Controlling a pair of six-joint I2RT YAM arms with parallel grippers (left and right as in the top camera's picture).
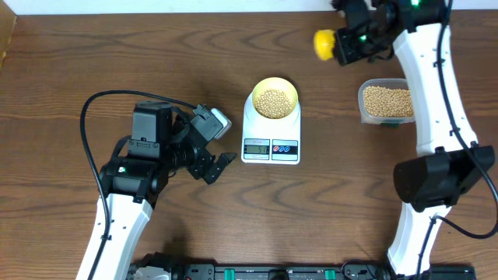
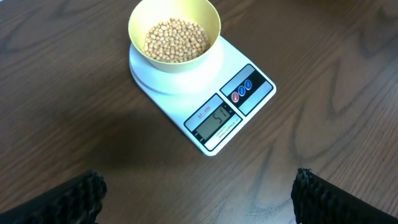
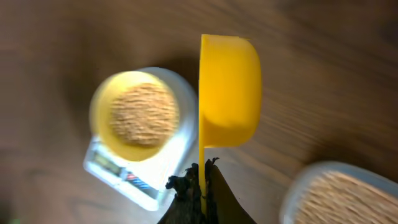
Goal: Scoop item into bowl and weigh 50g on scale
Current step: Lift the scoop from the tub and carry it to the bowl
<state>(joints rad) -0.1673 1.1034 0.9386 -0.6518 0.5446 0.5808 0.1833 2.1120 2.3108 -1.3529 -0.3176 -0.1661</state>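
The pale yellow bowl [image 1: 275, 99] [image 2: 175, 35] [image 3: 135, 112] stands on the white scale [image 1: 271, 140] [image 2: 205, 99] [image 3: 149, 180], filled with tan beans [image 1: 273, 102] [image 2: 176, 38]. The scale's display reads about 51 in the left wrist view. My left gripper [image 1: 218, 152] [image 2: 199, 196] hangs open over bare table left of the scale, nothing between its fingers [image 2: 62, 199]. At the back right, high above the table, my right gripper [image 1: 342, 43] [image 3: 203, 180] is shut on the thin handle of a bright yellow scoop [image 1: 324, 43] [image 3: 229, 93]. The scoop is turned on its side.
A clear plastic tub [image 1: 385, 103] [image 3: 339, 193] holding more beans stands right of the scale, partly under the right arm. The left arm's black cable [image 1: 89, 132] loops over the table at the left. A black rail runs along the front edge.
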